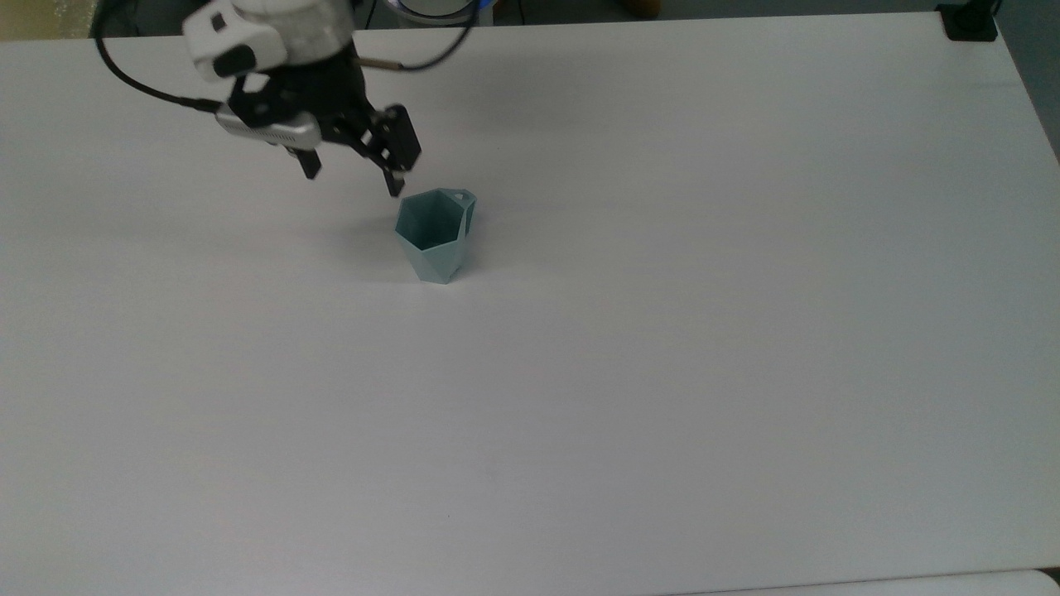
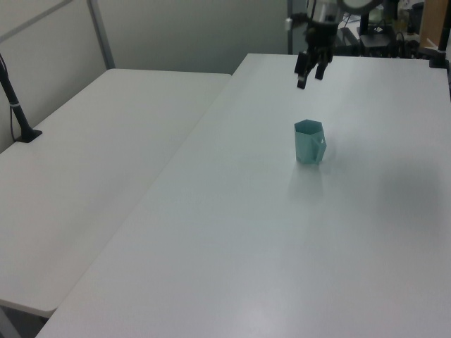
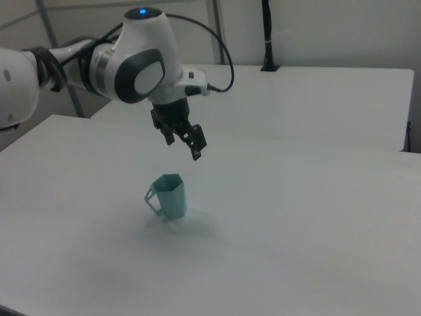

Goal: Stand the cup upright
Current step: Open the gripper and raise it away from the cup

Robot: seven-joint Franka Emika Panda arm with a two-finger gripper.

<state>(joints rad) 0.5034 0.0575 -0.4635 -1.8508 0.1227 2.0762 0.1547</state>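
Above the white table [image 1: 662, 372], the gripper [image 1: 352, 175] is seen raised, its two black fingers spread apart with nothing between them. It is carried by a glossy white arm [image 3: 135, 62] with grey joint covers, and a black cable [image 1: 141, 87] is looped beside the wrist. Just below it and clear of the fingertips, the cup [image 1: 434, 236] is found standing upright on its narrower base. Its matte, pale teal-blue sides are cut into angular facets under a polygonal open rim. A small handle is shown on the top view's right [image 1: 467, 204] and on the right view's left. The table surface is smooth and slightly glossy.
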